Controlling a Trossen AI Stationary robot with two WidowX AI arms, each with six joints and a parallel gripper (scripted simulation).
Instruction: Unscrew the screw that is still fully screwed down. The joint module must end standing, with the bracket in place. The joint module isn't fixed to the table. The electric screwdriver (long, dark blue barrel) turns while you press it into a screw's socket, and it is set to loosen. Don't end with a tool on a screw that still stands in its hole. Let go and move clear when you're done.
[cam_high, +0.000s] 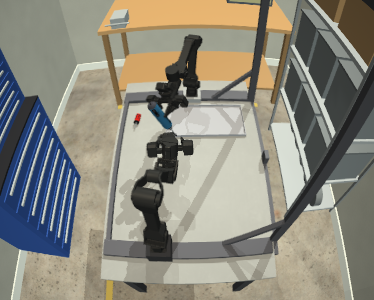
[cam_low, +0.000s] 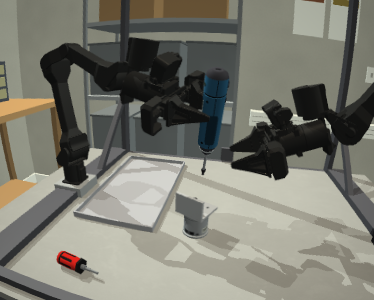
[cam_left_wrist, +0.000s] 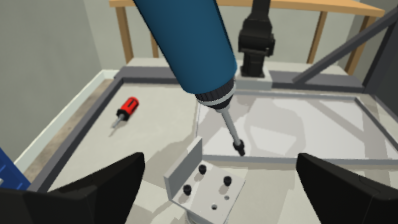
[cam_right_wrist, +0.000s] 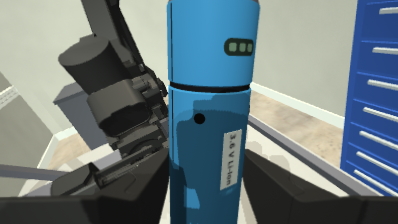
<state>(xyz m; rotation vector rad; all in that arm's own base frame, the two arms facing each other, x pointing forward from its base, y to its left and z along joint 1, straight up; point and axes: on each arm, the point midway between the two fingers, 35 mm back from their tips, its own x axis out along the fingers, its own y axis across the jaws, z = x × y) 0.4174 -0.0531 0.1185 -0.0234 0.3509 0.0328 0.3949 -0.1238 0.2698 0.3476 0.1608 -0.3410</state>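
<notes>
The joint module (cam_low: 195, 226) stands upright on the table with the grey L-bracket (cam_low: 193, 204) on top. In the left wrist view the bracket (cam_left_wrist: 205, 186) carries three black screws (cam_left_wrist: 202, 169) and two small empty holes. My right gripper (cam_low: 199, 116) is shut on the blue electric screwdriver (cam_low: 212, 107), held upright with its bit tip (cam_low: 203, 171) above and behind the bracket, apart from it. The barrel fills the right wrist view (cam_right_wrist: 212, 115). My left gripper (cam_low: 236, 155) is open and empty, in the air beside the module. In the top view the left arm (cam_high: 169, 147) hides the module.
A red-handled manual screwdriver (cam_low: 72, 261) lies on the table near the side rim; it also shows in the left wrist view (cam_left_wrist: 126, 109). A shallow grey tray (cam_low: 131, 191) lies behind the module. A raised rim edges the table, with frame posts at the corners.
</notes>
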